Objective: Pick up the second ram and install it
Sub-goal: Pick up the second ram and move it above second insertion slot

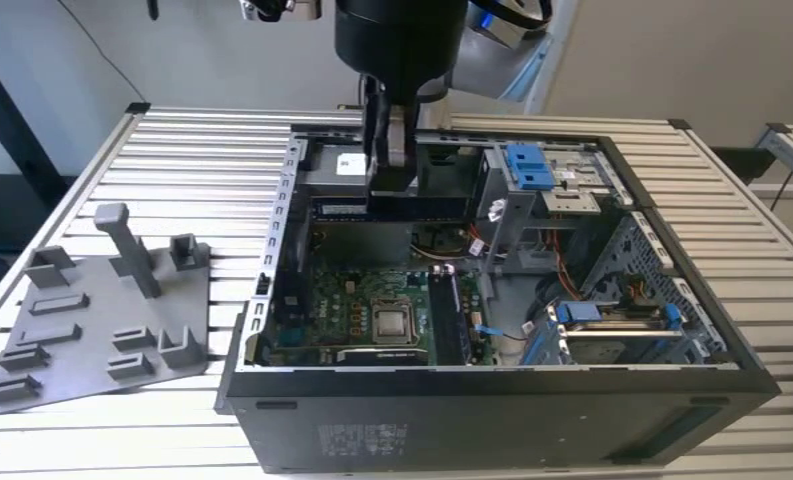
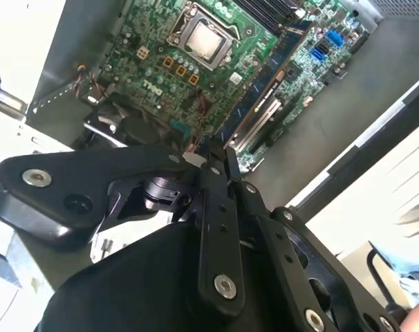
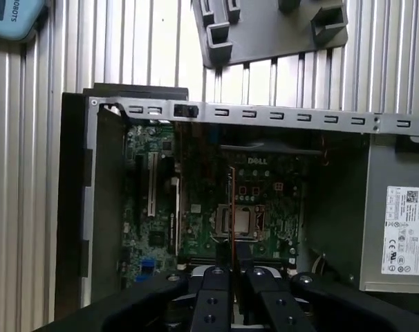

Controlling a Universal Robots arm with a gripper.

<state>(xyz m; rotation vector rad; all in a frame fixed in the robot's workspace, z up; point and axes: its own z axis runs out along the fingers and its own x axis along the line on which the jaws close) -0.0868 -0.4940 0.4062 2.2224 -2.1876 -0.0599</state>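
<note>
My gripper (image 1: 389, 183) hangs inside the open computer case (image 1: 503, 385), over its far part. It is shut on the second ram (image 1: 340, 207), a long dark stick held level and on edge between the fingers. In the first wrist view the ram (image 3: 231, 204) is edge-on, a thin line running from the gripper (image 3: 231, 277) out over the green motherboard (image 3: 196, 228). In the second wrist view the ram (image 2: 268, 81) reaches out from the gripper (image 2: 216, 155) above the board (image 2: 154, 76). The stick is above the board and not in a slot.
The bare processor (image 1: 393, 323) sits mid-board, with long black slots (image 1: 446, 318) beside it. Blue drive brackets (image 1: 530, 168) and cables fill the case's side at the exterior view's right. A grey fixture plate (image 1: 89, 310) with pegs lies on the slatted table (image 1: 196, 140), at the exterior view's left.
</note>
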